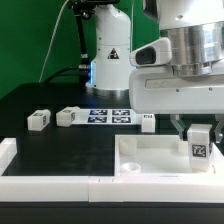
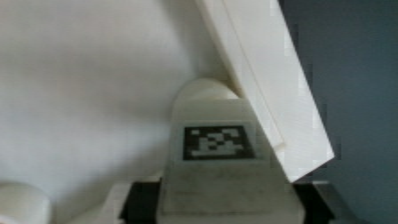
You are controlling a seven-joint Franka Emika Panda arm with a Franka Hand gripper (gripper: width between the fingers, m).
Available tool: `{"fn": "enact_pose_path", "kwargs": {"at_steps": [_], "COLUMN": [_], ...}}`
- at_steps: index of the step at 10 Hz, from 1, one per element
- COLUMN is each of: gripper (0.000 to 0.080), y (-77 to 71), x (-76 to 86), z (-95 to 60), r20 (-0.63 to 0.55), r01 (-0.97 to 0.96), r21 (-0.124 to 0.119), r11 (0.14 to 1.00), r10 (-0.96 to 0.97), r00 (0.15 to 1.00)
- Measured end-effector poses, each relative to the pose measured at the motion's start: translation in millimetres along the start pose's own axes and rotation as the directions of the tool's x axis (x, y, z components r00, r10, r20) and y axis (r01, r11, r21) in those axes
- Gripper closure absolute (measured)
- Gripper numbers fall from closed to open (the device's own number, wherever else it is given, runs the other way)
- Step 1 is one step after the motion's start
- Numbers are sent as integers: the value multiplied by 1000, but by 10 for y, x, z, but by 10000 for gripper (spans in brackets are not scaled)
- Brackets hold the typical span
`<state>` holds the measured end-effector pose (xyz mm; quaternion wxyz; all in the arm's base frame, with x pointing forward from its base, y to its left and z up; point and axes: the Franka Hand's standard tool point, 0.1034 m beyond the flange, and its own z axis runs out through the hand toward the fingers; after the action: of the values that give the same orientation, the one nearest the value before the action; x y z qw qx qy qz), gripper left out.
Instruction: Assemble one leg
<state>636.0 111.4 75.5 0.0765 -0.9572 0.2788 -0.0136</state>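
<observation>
My gripper (image 1: 198,133) is shut on a leg (image 1: 199,146), a small white upright block with a black-and-white tag, at the exterior view's right. It holds the leg upright at the right end of the large flat white panel (image 1: 150,158), low over it; I cannot tell if they touch. In the wrist view the leg (image 2: 217,135) sits between the dark fingers (image 2: 146,200) of the gripper (image 2: 228,206), over the panel's surface (image 2: 89,80) and close to its raised edge (image 2: 267,80). A round hole (image 1: 128,143) shows at the panel's near left corner.
Three more white tagged legs lie on the black table: two at the left (image 1: 39,120) (image 1: 68,116) and one beside the panel (image 1: 147,121). The marker board (image 1: 110,115) lies behind them. A white rail (image 1: 50,184) borders the front and left.
</observation>
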Motion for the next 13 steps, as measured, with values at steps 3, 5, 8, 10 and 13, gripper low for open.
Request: {"fn": "enact_pose_path", "kwargs": {"at_steps": [3,5,8,10,13], "gripper": [508,508,239,168,151], "y": [-9,-7,-20,-60,-75], "x": [-22,-23,-30,-41,-29], "z": [8,9,9,-4,-19], "r20": [-8,-10,-7,-6,17], "r01": [-313,-426,-424,-366,196], "r21": [-14,-13,-11,-11,-61], "r11": [950,905,906,931,979], "r10": [313,426,423,366,-195], "r00": [950,905,906,931,981]}}
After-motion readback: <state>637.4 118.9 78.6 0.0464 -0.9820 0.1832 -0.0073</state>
